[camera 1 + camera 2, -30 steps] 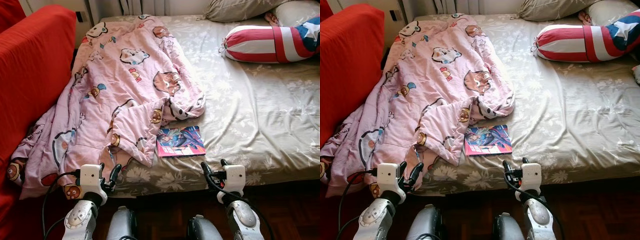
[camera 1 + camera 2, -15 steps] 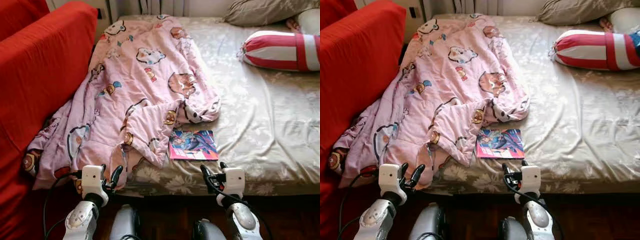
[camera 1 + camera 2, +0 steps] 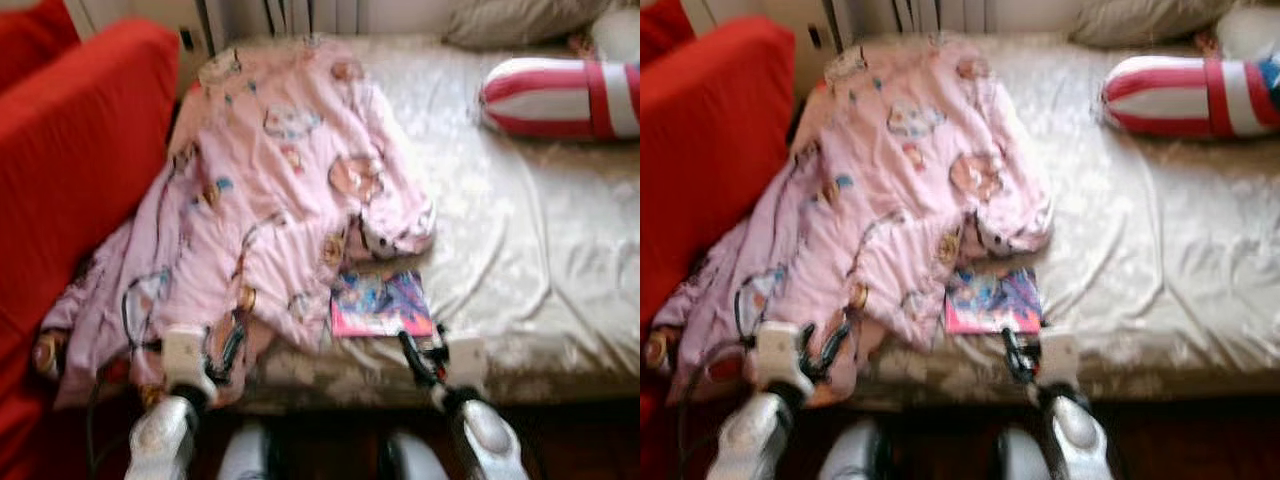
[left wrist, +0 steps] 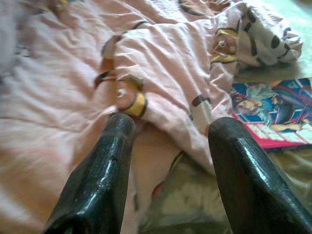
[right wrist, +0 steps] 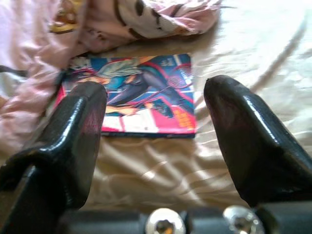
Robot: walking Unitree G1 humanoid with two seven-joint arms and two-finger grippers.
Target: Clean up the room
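A pink cartoon-print blanket (image 3: 270,190) lies crumpled over the left half of the bed (image 3: 520,230), its lower edge hanging off the front. A colourful comic book (image 3: 380,305) lies flat on the sheet just right of the blanket's corner, also in the right wrist view as the comic book (image 5: 136,92). My left gripper (image 3: 228,345) is open at the bed's front edge, over the blanket's hanging hem (image 4: 161,97). My right gripper (image 3: 422,350) is open just in front of the comic book, nothing between its fingers (image 5: 243,131).
A red sofa (image 3: 70,170) stands close along the bed's left side. A red, white and blue striped bolster (image 3: 560,95) and a grey pillow (image 3: 500,20) lie at the head of the bed. Dark floor runs below the bed's front edge.
The whole picture has shifted and blurred, so the camera moved closer to the bed. Both grippers now reach the bed's front edge. Blanket and comic book have stayed put.
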